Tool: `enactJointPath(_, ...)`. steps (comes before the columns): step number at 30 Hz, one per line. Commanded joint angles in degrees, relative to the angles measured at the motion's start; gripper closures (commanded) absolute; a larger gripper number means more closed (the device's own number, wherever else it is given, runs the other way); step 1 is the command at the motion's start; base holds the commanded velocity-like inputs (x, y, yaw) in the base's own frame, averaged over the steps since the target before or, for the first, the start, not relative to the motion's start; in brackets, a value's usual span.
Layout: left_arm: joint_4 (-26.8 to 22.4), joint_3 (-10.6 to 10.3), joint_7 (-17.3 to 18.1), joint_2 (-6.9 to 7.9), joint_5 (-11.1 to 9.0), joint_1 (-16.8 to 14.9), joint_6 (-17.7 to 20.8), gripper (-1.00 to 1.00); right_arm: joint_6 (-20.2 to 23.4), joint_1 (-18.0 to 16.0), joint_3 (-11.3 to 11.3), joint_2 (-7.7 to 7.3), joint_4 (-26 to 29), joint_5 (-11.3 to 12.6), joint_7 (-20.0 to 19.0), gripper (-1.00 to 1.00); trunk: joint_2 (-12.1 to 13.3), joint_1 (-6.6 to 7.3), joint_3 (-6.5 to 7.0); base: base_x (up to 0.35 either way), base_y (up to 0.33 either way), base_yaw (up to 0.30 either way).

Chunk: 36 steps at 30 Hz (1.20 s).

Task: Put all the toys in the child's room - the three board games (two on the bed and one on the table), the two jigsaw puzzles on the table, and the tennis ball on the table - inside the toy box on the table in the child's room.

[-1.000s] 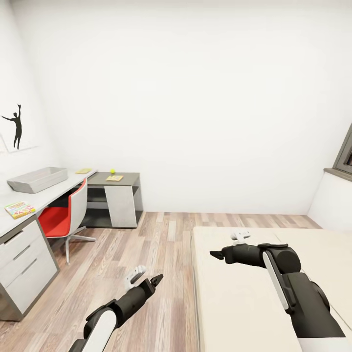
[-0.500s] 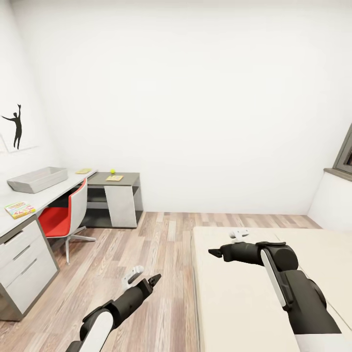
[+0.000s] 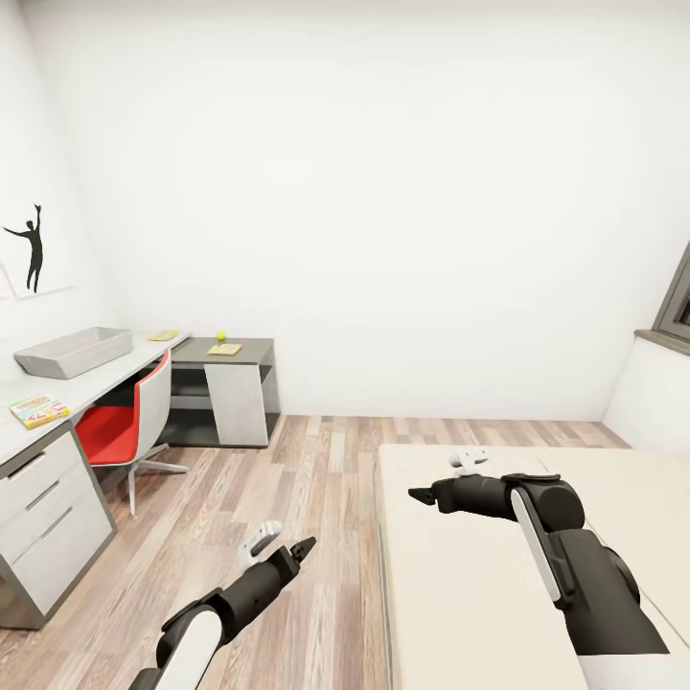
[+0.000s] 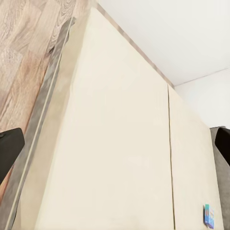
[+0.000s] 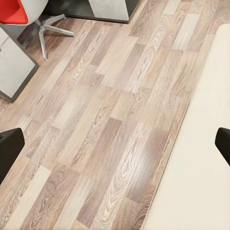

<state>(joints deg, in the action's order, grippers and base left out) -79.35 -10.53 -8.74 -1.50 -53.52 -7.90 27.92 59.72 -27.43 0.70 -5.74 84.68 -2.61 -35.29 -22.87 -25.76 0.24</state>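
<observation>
The pale grey toy box (image 3: 72,351) stands on the table (image 3: 105,376) along the left wall. A colourful board game (image 3: 38,411) lies on the table near the drawers. One jigsaw puzzle (image 3: 164,335) lies at the far end of the light top. Another jigsaw puzzle (image 3: 224,349) and the tennis ball (image 3: 220,335) are on the dark wing. A small blue board game (image 4: 208,215) lies on the bed (image 3: 460,585). My left gripper (image 3: 306,547) hangs open over the floor. My right gripper (image 3: 422,496) is open above the bed's far left corner. Both are far from the toys.
A red and white swivel chair (image 3: 129,422) is tucked at the table. Wooden floor (image 3: 287,498) runs between the table and the bed. White drawers (image 3: 48,522) sit under the table's near end. A window ledge (image 3: 666,340) juts out at the right.
My left arm has sunk slightly and drawn back towards me. The right gripper has edged a little to the left. The room's things have not moved.
</observation>
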Motion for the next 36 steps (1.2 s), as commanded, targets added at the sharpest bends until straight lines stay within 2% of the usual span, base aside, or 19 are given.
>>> enactJointPath(1, -0.1, 0.0, -0.5, -0.01, -0.6, 0.0, 0.2, -1.0, 0.2, 0.0, 0.1, -0.04, 0.0, -0.3, -0.3, -1.0, 0.0, -0.02, -0.03, 0.0, 0.0, 0.0)
enactJointPath(26, -0.1, 0.0, -0.5, 0.0, -0.6, 0.0, 0.2, -1.0, 0.2, 0.0, 0.1, -0.04, 0.1, -0.3, -0.3, -1.0, 0.0, -0.02, -0.03, 0.0, 0.0, 0.0)
enactJointPath(36, -0.4, 0.0, -0.2, 0.52, -0.6, 0.2, 0.1, -1.0, 0.3, 0.3, 0.0, 0.4, 0.2, -0.3, -0.2, -1.0, 0.0, -0.02, -0.03, 0.0, 0.0, 0.0)
